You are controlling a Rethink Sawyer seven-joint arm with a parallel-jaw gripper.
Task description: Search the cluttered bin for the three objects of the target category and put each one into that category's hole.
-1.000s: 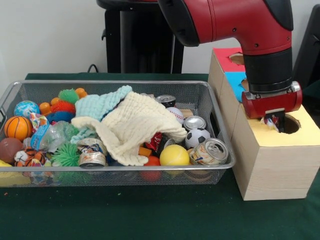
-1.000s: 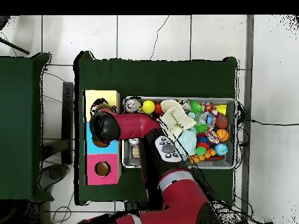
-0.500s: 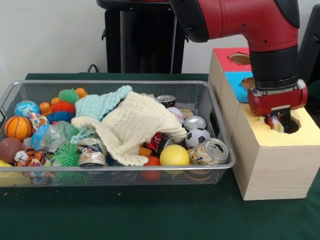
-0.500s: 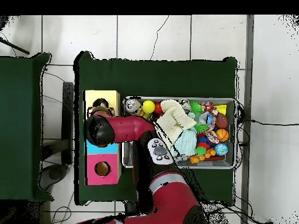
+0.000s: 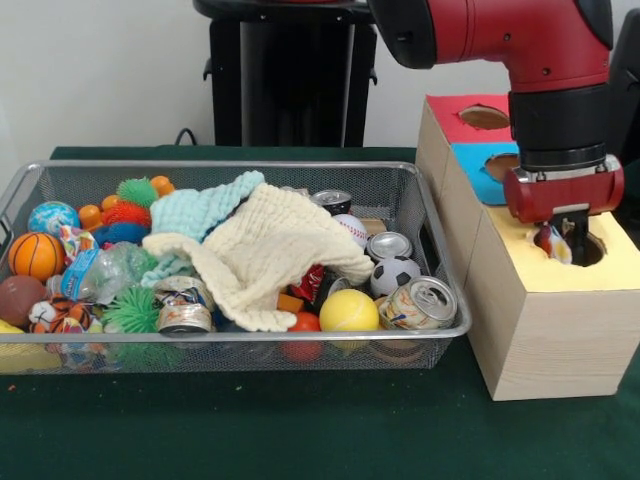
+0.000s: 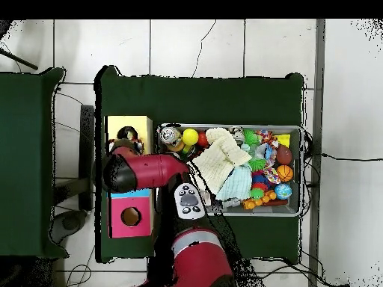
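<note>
We hold a small toy (image 5: 546, 240) clamped in the end effector (image 5: 558, 243) over the yellow hole (image 5: 590, 250); off-centre release risks rim bounce.

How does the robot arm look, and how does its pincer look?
The arm is thick and rounded, glossy red with black joint sections. A black cylindrical wrist ends in a red block with a silver rim. The pincer below it is small and dark. From overhead, a grey panel with dark buttons shows on the arm.
</note>
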